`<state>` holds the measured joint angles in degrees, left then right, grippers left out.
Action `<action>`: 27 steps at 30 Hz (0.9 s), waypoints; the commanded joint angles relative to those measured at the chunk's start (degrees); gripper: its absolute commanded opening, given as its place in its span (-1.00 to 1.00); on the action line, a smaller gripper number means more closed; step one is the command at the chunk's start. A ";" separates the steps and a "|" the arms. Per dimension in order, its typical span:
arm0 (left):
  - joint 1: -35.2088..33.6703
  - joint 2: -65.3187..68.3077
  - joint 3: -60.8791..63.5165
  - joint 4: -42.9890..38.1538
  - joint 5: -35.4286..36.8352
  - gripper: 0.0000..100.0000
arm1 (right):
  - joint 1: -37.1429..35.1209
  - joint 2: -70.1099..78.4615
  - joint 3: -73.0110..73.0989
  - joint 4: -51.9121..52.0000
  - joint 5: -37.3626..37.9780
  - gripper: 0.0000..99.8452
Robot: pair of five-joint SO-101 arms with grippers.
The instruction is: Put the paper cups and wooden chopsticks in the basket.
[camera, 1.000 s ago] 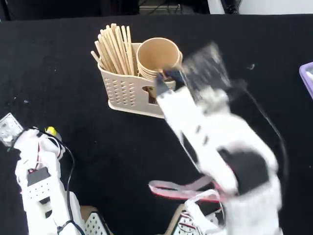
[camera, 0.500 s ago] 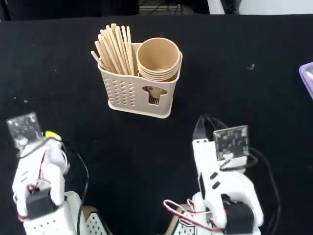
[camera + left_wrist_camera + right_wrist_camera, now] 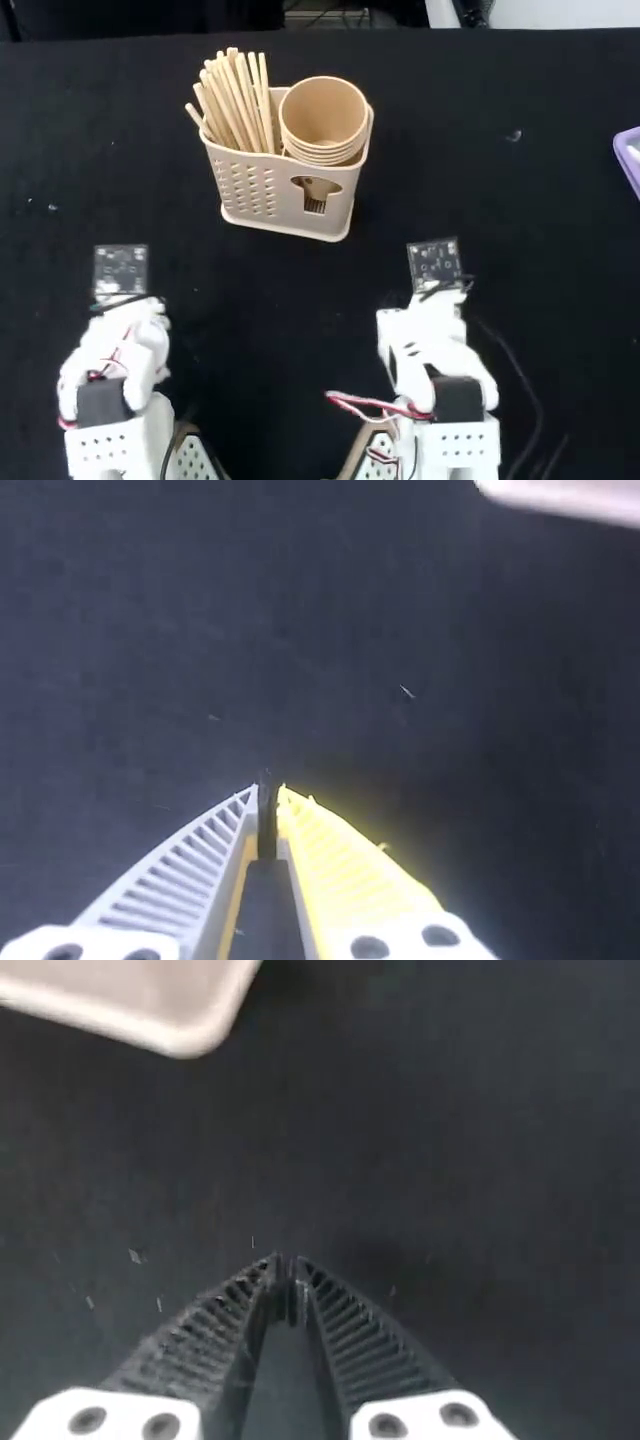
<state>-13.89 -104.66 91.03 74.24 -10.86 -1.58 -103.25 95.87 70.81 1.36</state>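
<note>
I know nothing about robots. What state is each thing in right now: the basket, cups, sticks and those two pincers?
basket: upright on the black table, loaded.
wooden chopsticks: bundled, standing on end in the basket, leaning slightly.
paper cups: nested in one stack, upright in the basket beside the chopsticks.
left pincer: shut, holding nothing.
right pincer: shut, holding nothing.

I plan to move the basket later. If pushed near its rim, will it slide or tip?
The basket looks tall on a narrow base, so a push near the rim may tip it. The chopsticks lean loosely and stick out above it, so they would probably shift. The paper cups probably add little weight.
</note>
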 commanded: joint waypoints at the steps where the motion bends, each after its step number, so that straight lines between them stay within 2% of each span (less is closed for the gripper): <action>1: 2.77 0.09 6.29 -1.23 0.00 -0.91 | 0.70 -5.41 0.57 4.40 -0.79 -0.97; 27: 2.59 0.26 6.37 -1.32 -0.09 -0.92 | 0.70 -5.32 0.66 3.96 -0.79 -0.97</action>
<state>-11.69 -104.22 96.04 73.54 -10.86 -1.58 -103.25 96.66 74.51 1.01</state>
